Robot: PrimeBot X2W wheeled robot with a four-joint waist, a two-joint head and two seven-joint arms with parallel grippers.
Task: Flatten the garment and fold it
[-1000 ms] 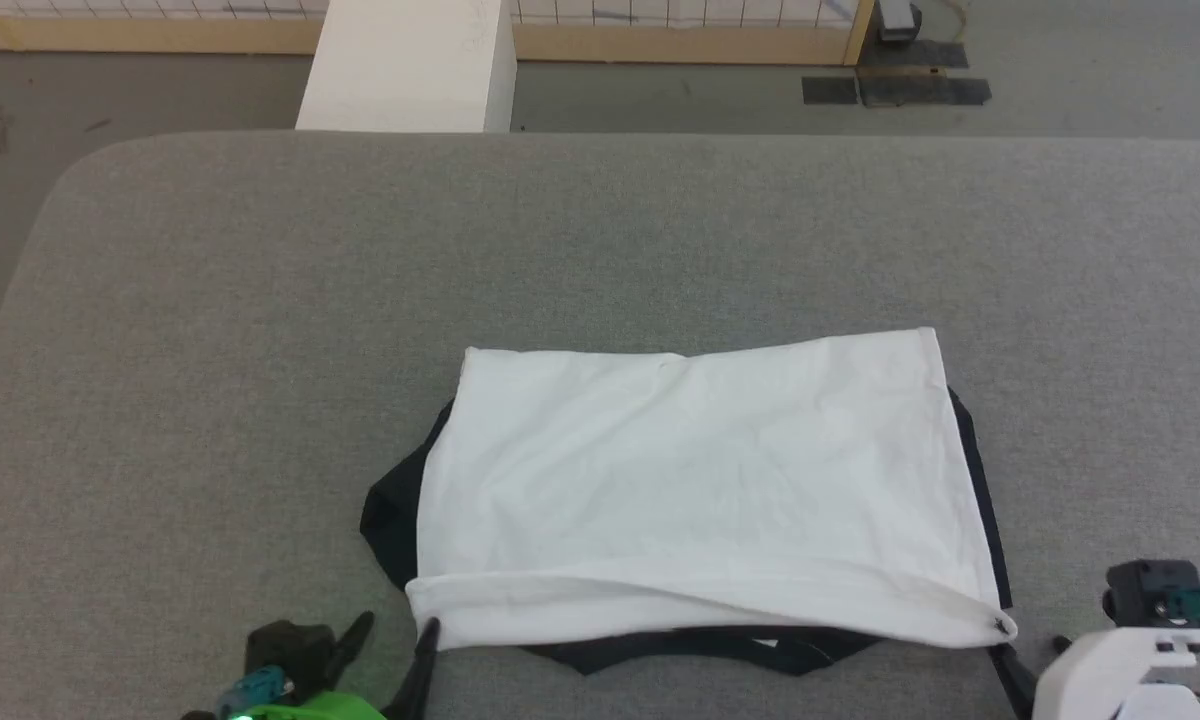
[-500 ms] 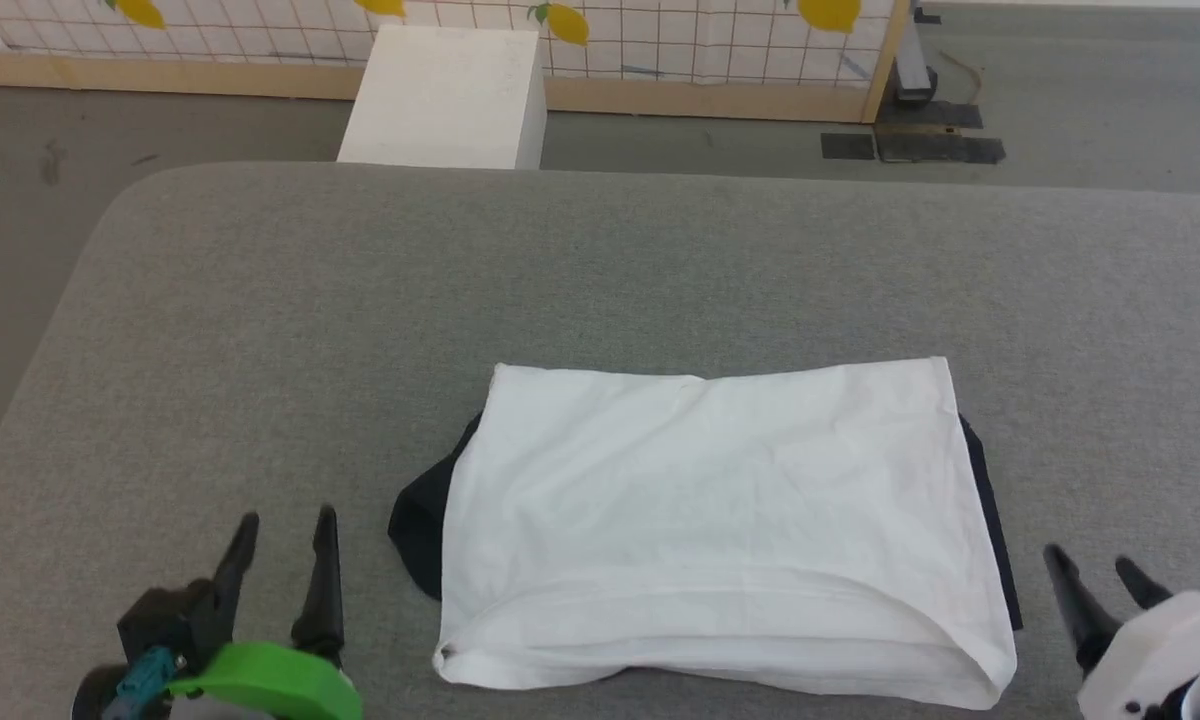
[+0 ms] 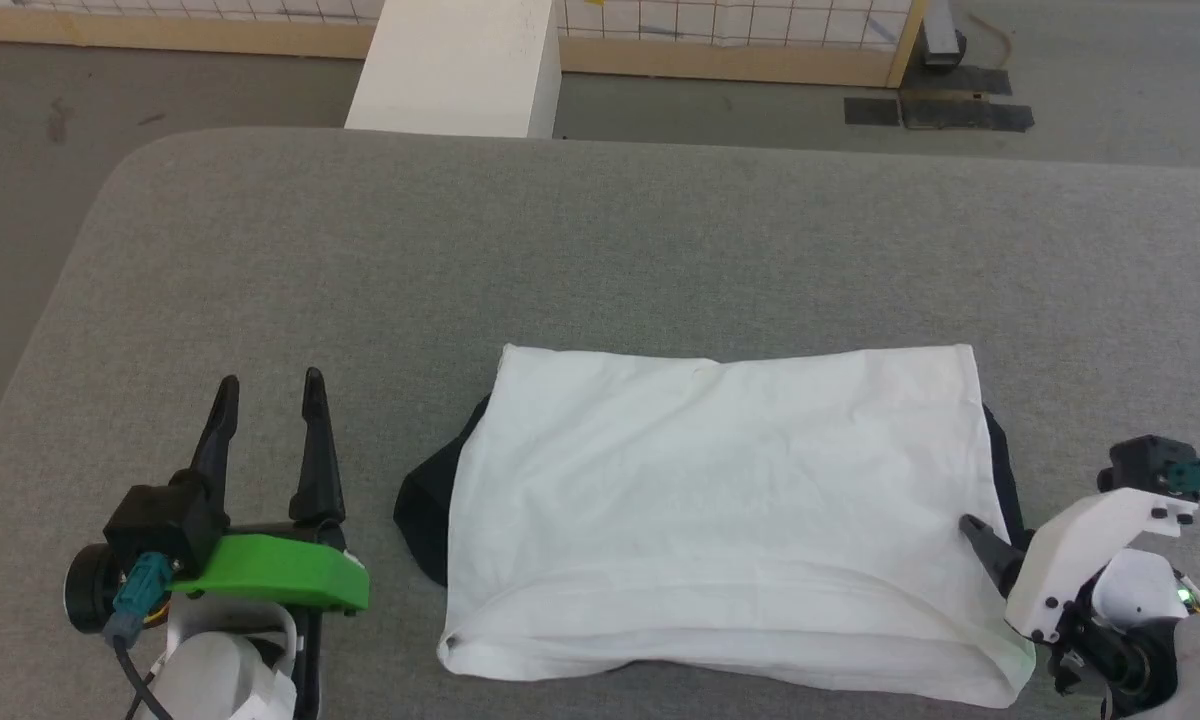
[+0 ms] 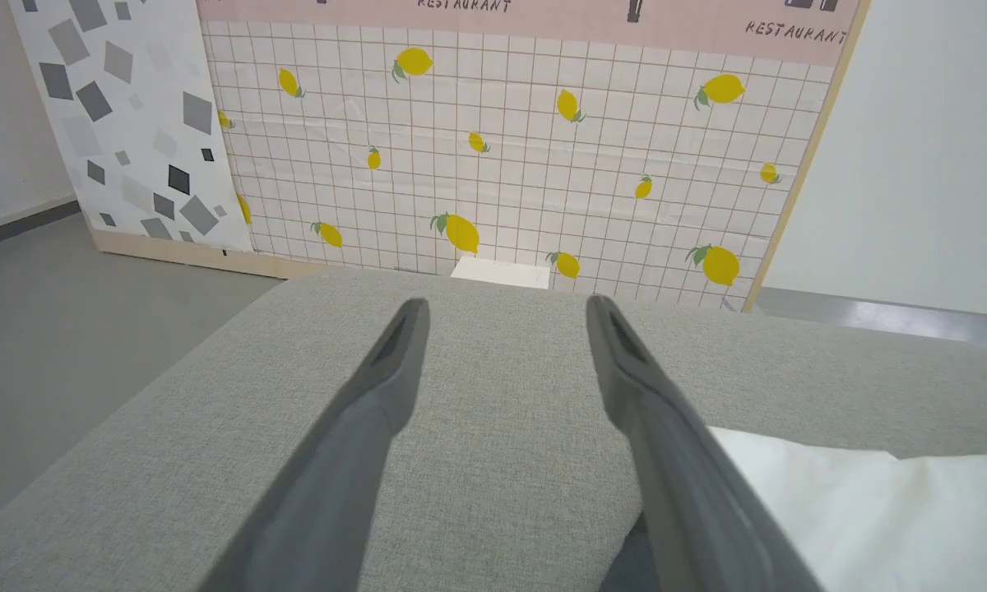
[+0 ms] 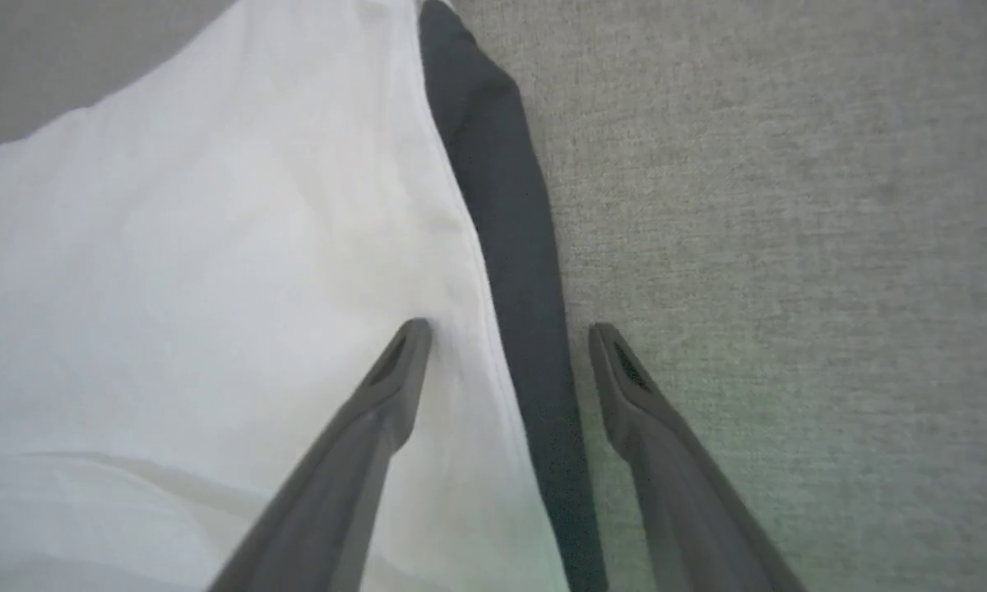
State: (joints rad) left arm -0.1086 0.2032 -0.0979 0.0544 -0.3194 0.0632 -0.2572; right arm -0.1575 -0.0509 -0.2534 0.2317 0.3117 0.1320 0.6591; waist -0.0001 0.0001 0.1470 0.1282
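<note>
The left claw [image 3: 270,382] sits spread and empty beside the garment [image 3: 720,480]. The right claw [image 5: 506,329], also spread, straddles its right edge; it should pinch all layers together.

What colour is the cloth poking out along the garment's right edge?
Black strip, best seen in the right wrist view.

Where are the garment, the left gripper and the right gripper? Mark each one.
garment [image 3: 720,500], head view, middle of its white panel.
left gripper [image 3: 270,380], head view, midway between its open fingertips.
right gripper [image 5: 509,329], right wrist view, midway between its open fingertips.
</note>
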